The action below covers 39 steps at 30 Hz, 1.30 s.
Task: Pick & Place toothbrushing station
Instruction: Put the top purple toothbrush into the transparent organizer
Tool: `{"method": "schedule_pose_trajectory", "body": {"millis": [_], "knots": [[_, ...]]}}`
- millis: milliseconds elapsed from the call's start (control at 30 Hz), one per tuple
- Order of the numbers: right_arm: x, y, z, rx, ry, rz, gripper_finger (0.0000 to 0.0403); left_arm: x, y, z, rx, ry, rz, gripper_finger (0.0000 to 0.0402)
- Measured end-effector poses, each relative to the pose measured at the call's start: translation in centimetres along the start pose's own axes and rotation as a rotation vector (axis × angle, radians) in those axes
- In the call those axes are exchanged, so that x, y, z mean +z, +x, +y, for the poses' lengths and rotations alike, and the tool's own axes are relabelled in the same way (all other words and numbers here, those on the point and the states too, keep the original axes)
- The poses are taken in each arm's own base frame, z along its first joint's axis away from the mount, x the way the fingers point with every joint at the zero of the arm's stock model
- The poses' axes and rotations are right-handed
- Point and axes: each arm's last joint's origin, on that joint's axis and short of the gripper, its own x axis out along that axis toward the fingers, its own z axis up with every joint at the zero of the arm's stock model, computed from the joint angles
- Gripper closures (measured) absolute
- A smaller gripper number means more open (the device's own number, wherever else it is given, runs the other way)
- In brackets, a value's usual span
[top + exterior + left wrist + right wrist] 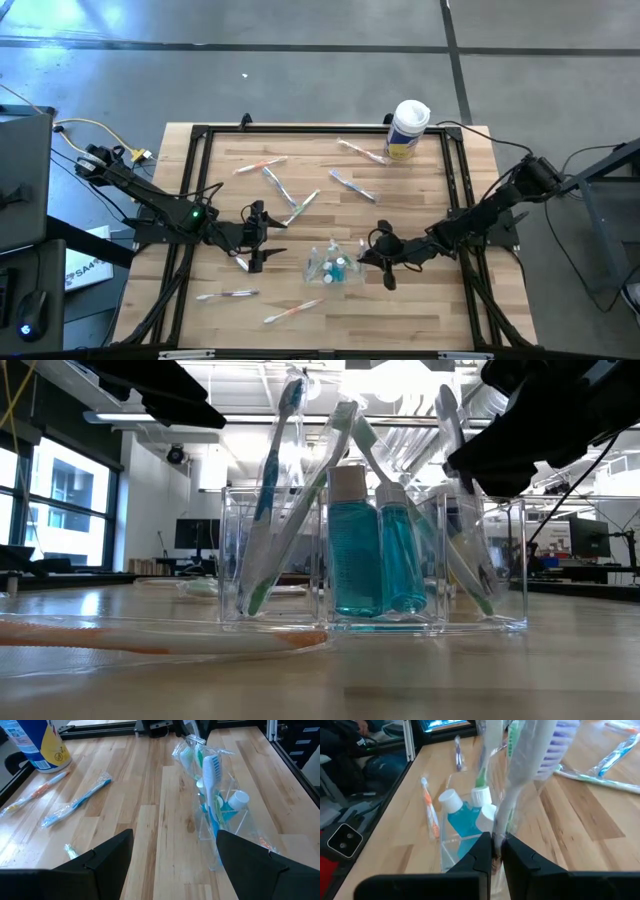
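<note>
We're mid-load: our right gripper [496, 851] is pinched shut on a wrapped toothbrush [520, 785] over the clear station [333, 264] near the table's [420, 310] front edge. Left gripper [256, 240] waits wide open, empty. Next, lower and release

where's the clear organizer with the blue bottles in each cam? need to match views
High: clear organizer, lower centre of the table, between both hands.
Low: fills the centre, blue bottles upright in the middle compartment.
Left wrist: right of centre, beyond the open left hand.
Right wrist: centre, just past the shut right hand, which pinches a wrapped toothbrush.
Shared landmark: the white-capped blue bottles.
</note>
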Motion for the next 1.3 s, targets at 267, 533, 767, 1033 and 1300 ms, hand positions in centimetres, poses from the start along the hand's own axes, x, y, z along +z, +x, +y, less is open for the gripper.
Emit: {"method": "schedule_pose_trajectory", "body": {"millis": [267, 533, 767, 1033, 1300], "knots": [[-0.17, 0.07, -0.19, 0.014, 0.023, 0.031, 0.0381, 0.00, 0.00, 0.00, 0.000, 0.000, 0.000, 0.0116], [-0.27, 0.29, -0.88, 0.024, 0.056, 0.078, 0.0341, -0.01, 0.00, 0.00, 0.000, 0.004, 0.001, 0.0117], [-0.27, 0.29, -0.83, 0.035, 0.057, 0.080, 0.0293, -0.01, 0.00, 0.00, 0.000, 0.005, 0.001, 0.0117], [-0.28, 0.28, -0.79, 0.045, 0.063, 0.084, 0.0217, -0.01, 0.00, 0.00, 0.000, 0.005, 0.001, 0.0117], [-0.30, 0.28, -0.82, 0.041, 0.062, 0.085, 0.0182, -0.01, -0.01, 0.01, 0.000, 0.005, 0.001, 0.0117]]}}
